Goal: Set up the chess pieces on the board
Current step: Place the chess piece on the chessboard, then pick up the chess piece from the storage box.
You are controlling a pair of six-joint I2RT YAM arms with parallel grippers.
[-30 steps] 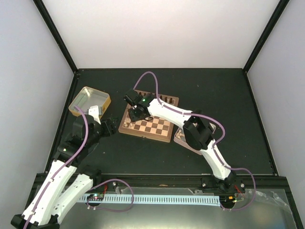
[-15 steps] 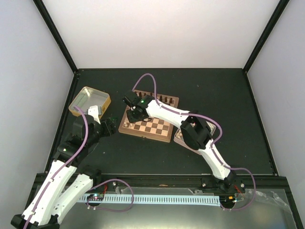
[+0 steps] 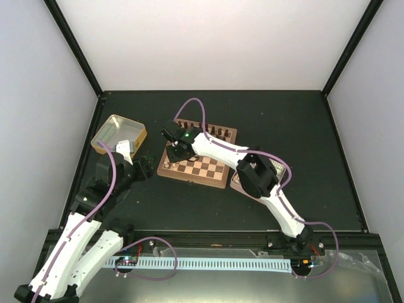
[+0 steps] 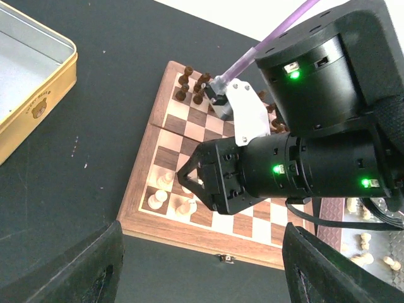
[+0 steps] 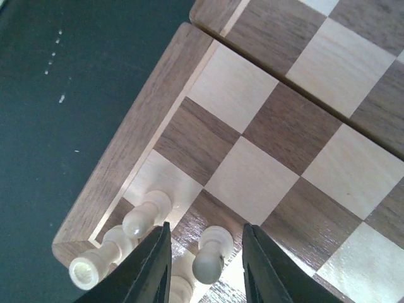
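A: Entry one, the board?
B: Board (image 3: 211, 169), checked, reddish frame. It lies flat on the dark counter (image 3: 290, 132), mid-field, just ahead of both arms.

A: Light pieces?
B: Light pieces (image 4: 165, 196): a small cluster, upright, at the board's near left corner. The exact count is not clear. One pawn (image 5: 213, 251) stands next to the corner pieces. More light pieces (image 4: 365, 243) lie off the board at its right side.

A: Dark pieces?
B: Dark pieces (image 4: 189, 85), upright along the board's far edge.

A: Right fingers?
B: Right fingers (image 5: 159, 252), low over that near left corner. They are parted, with the pawn between them and a gap showing on either side of it. They grip nothing.

A: Left fingers?
B: Left fingers (image 4: 95, 265), spread wide with nothing between them. They hang over bare counter to the left of the board, pointing towards it.

A: Other stock?
B: One gold tin (image 3: 140, 134), lid off, on the counter well to the left of the board. A second tin (image 3: 235, 183) sits just beside the board's right edge, partly hidden under the right arm.
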